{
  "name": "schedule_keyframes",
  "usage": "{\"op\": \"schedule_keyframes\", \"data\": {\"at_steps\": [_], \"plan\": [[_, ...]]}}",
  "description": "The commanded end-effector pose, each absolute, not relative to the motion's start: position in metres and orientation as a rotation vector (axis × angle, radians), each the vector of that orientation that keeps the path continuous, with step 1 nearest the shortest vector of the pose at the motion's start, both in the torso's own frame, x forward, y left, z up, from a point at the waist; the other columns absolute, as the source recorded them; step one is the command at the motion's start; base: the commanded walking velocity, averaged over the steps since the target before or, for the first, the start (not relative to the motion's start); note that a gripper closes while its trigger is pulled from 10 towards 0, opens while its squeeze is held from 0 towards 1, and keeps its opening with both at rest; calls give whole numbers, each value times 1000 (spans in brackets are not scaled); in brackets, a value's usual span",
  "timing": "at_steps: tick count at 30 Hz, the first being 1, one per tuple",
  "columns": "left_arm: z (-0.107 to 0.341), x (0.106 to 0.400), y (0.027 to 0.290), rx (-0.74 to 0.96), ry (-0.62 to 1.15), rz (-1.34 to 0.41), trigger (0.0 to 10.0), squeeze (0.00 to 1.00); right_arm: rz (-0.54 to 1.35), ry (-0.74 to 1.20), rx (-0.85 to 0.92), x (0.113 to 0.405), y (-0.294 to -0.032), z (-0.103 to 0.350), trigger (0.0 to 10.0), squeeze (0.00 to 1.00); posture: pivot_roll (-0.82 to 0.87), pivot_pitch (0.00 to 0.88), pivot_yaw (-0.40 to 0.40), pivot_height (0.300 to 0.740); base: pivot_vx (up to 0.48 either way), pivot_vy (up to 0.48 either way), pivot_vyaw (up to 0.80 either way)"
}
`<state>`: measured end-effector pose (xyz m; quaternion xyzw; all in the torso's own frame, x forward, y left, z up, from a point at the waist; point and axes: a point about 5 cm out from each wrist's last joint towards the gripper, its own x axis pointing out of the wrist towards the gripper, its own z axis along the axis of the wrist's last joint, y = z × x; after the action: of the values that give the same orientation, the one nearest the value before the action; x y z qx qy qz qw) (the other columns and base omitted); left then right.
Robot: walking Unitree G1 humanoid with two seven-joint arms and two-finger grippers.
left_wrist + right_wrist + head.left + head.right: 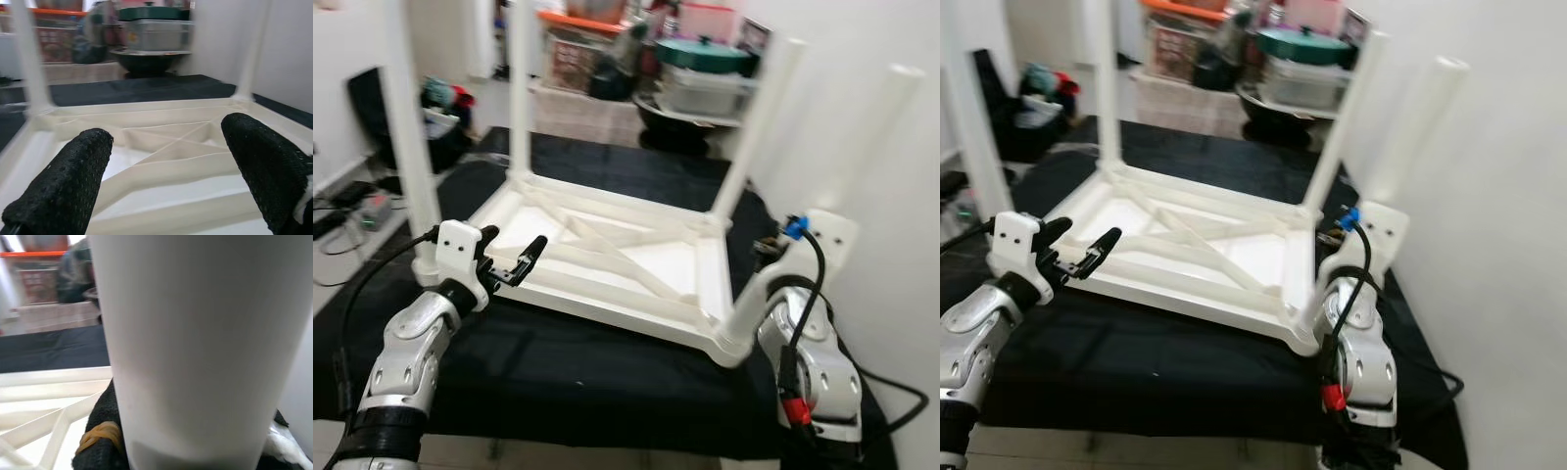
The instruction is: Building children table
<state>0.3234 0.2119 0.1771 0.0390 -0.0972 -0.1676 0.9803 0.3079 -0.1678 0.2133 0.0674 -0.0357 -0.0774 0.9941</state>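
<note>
With the upturned children's table lying just ahead of the wide-open left pincer, the right pincer grips the near leg, probably seating it; next, press it home.

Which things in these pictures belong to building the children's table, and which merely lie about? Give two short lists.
Belonging to the job:
white table, upside down on the black cloth
near right table leg, with the right gripper at it
open left gripper

Lying about:
green-lidded pot
cables on the floor
</note>
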Motion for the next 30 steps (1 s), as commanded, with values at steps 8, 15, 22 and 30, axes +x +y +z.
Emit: {"op": "schedule_keyframes", "data": {"at_steps": [8, 15, 22, 30], "plan": [[174, 323, 213, 79, -180, -342, 10000, 522, 404, -186, 123, 303, -162, 247, 10000, 0, 94, 0, -122, 740, 0, 0, 0], [177, 325, 212, 88, -184, -355, 10000, 510, 602, -151, 25, 305, -185, 242, 1765, 0, 96, 0, -123, 740, 0, 0, 0], [176, 324, 213, 94, -182, -357, 10000, 502, 293, -18, 39, 328, -212, 221, 0, 0, 98, 0, -122, 740, 0, 0, 0], [175, 323, 212, 94, -177, -359, 10000, 502, -428, 102, 105, 319, -264, 185, 0, 0, 93, 0, -120, 740, 0, 0, 0]]}}
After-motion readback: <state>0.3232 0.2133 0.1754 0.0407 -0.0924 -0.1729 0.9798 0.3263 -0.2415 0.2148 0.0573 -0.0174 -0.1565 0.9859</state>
